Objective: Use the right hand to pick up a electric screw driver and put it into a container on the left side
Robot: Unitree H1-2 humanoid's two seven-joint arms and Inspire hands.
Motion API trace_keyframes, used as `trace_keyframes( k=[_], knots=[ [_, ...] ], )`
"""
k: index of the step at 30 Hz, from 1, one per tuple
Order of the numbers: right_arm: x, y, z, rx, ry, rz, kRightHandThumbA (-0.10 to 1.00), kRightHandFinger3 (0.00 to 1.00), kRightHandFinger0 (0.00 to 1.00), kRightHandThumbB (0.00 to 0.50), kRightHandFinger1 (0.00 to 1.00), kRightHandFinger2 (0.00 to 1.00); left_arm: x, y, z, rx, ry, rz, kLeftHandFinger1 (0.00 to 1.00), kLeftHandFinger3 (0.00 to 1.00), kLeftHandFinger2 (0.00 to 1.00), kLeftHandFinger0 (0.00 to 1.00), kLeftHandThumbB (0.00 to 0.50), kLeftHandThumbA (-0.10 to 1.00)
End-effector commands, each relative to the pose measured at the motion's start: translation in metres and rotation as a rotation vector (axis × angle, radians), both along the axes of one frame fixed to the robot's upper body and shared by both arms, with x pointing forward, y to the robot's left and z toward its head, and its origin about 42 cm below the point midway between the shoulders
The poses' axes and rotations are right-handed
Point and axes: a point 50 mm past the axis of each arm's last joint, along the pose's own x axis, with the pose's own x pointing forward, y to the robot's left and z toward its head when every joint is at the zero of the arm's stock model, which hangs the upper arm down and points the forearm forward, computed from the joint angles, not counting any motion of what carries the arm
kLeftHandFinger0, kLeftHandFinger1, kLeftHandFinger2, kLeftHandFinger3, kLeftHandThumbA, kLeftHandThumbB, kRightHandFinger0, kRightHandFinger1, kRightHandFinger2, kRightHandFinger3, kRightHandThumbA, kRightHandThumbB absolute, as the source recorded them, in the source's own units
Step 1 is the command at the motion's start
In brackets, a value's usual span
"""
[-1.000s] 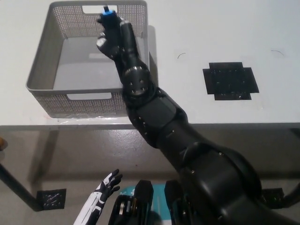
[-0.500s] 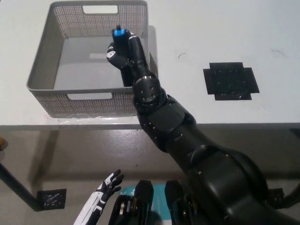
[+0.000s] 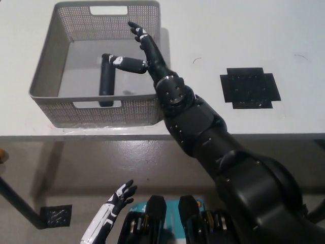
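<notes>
**Screwdriver lying in the basket, right hand spreading above it**

Down at the lower left, below the front edge of the table [image 3: 213, 30], the white left hand [image 3: 118, 197] is hanging idle, fingers fanned apart and holding nothing.

Moving right, the grey mesh container [image 3: 43, 66] is sitting at the table's far left corner, its front wall close to the front edge. Inside it, the electric screw driver [image 3: 105, 79] is lying on the floor of the container as a dark, straight cylinder, running from the middle toward the front wall, where its lower end is resting near the handle cut-out. It is looking like a rigid tool with some weight for its size, probably carrying a motor and battery, so I would expect it to drop rather than float and to roll a little on that smooth floor. The barrel seems smooth and round; the middle of the body looks like the sensible place to wrap it, with fingers around rather than pinching an end.

Next, the black right hand [image 3: 136, 53] is reaching over the container's right wall, fingers splayed wide, one pointing at the far wall and another lying just beside the tool's upper end. I cannot tell whether it is touching. It is gripping nothing.

At the right, a black patch [image 3: 249, 87] is lying on the table, well apart from everything.
</notes>
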Motion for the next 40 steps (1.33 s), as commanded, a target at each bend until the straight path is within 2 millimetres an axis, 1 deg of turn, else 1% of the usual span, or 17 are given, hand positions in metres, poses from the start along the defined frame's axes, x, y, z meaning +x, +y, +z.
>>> trace_keyframes(
  k=[1, 3, 4, 7, 10, 11, 12, 13, 16, 20, 22, 23, 26, 28, 31, 34, 40],
  knots=[
    [0.012, -0.020, 0.064, 0.084, -0.236, 0.031, 0.95, 1.00, 1.00, 0.303, 1.00, 1.00, 0.007, 0.002, 0.010, 0.018, -0.045, -0.019, 1.00, 1.00, 1.00, 1.00, 0.369, 1.00],
    [0.012, -0.039, 0.087, 0.185, -0.304, 0.033, 0.90, 1.00, 1.00, 0.280, 1.00, 1.00, 0.008, 0.004, 0.010, 0.016, -0.036, -0.020, 1.00, 1.00, 1.00, 1.00, 0.386, 1.00],
    [0.012, -0.040, 0.088, 0.193, -0.306, 0.034, 1.00, 1.00, 1.00, 0.325, 1.00, 1.00, 0.007, 0.005, 0.010, 0.016, -0.035, -0.019, 1.00, 1.00, 1.00, 1.00, 0.386, 1.00],
    [-0.005, -0.086, 0.119, 0.222, -0.449, -0.019, 0.99, 1.00, 1.00, 0.304, 1.00, 1.00, 0.006, 0.007, 0.009, 0.019, -0.027, -0.013, 1.00, 1.00, 1.00, 1.00, 0.394, 1.00],
    [-0.027, -0.120, 0.120, 0.256, -0.518, -0.043, 1.00, 1.00, 1.00, 0.313, 1.00, 1.00, 0.002, 0.008, 0.008, 0.017, -0.019, -0.007, 1.00, 1.00, 1.00, 1.00, 0.404, 1.00],
    [-0.045, -0.139, 0.114, 0.274, -0.555, -0.066, 1.00, 1.00, 1.00, 0.289, 1.00, 1.00, 0.000, 0.009, 0.007, 0.015, -0.016, -0.004, 1.00, 1.00, 1.00, 1.00, 0.397, 1.00],
    [-0.049, -0.142, 0.113, 0.276, -0.563, -0.072, 1.00, 1.00, 1.00, 0.288, 1.00, 1.00, 0.000, 0.009, 0.007, 0.015, -0.016, -0.003, 1.00, 1.00, 1.00, 1.00, 0.395, 1.00],
    [-0.069, -0.159, 0.099, 0.314, -0.584, -0.067, 1.00, 1.00, 1.00, 0.304, 1.00, 1.00, -0.001, 0.010, 0.006, 0.020, -0.018, -0.001, 1.00, 1.00, 1.00, 1.00, 0.358, 1.00],
    [-0.097, -0.178, 0.070, 0.335, -0.590, -0.064, 0.95, 1.00, 1.00, 0.294, 1.00, 1.00, -0.002, 0.011, 0.005, 0.015, -0.019, 0.004, 1.00, 1.00, 1.00, 1.00, 0.320, 1.00],
    [-0.135, -0.201, 0.024, 0.329, -0.573, -0.067, 0.91, 1.00, 1.00, 0.283, 1.00, 1.00, 0.000, 0.011, 0.005, 0.012, -0.014, 0.004, 1.00, 1.00, 1.00, 1.00, 0.319, 1.00],
    [-0.157, -0.209, -0.007, 0.324, -0.506, -0.078, 0.93, 1.00, 1.00, 0.335, 1.00, 1.00, 0.001, 0.012, 0.005, 0.007, -0.008, 0.008, 1.00, 1.00, 1.00, 1.00, 0.322, 1.00],
    [-0.164, -0.211, -0.018, 0.316, -0.484, -0.086, 0.95, 1.00, 1.00, 0.345, 1.00, 1.00, 0.000, 0.013, 0.004, 0.004, -0.005, 0.012, 1.00, 1.00, 1.00, 1.00, 0.321, 1.00],
    [-0.187, -0.217, -0.070, 0.266, -0.401, -0.101, 0.98, 1.00, 1.00, 0.270, 1.00, 1.00, -0.001, 0.014, 0.001, -0.012, 0.002, 0.020, 1.00, 1.00, 1.00, 1.00, 0.300, 1.00],
    [-0.197, -0.220, -0.093, 0.276, -0.343, -0.109, 0.97, 1.00, 1.00, 0.275, 1.00, 1.00, -0.001, 0.014, 0.000, -0.008, 0.003, 0.024, 1.00, 1.00, 1.00, 1.00, 0.298, 1.00],
    [-0.215, -0.221, -0.121, 0.292, -0.250, -0.137, 0.97, 1.00, 1.00, 0.279, 1.00, 1.00, 0.000, 0.014, 0.000, -0.009, 0.000, 0.020, 1.00, 1.00, 1.00, 1.00, 0.299, 1.00],
    [-0.235, -0.217, -0.150, 0.328, -0.180, -0.136, 0.94, 1.00, 1.00, 0.243, 1.00, 1.00, 0.003, 0.015, 0.000, -0.011, -0.005, 0.020, 1.00, 1.00, 1.00, 1.00, 0.301, 1.00],
    [-0.261, -0.213, -0.185, 0.336, -0.099, -0.130, 0.91, 1.00, 1.00, 0.226, 1.00, 1.00, 0.002, 0.015, -0.002, -0.016, -0.002, 0.029, 1.00, 1.00, 1.00, 1.00, 0.302, 1.00]
  ],
)
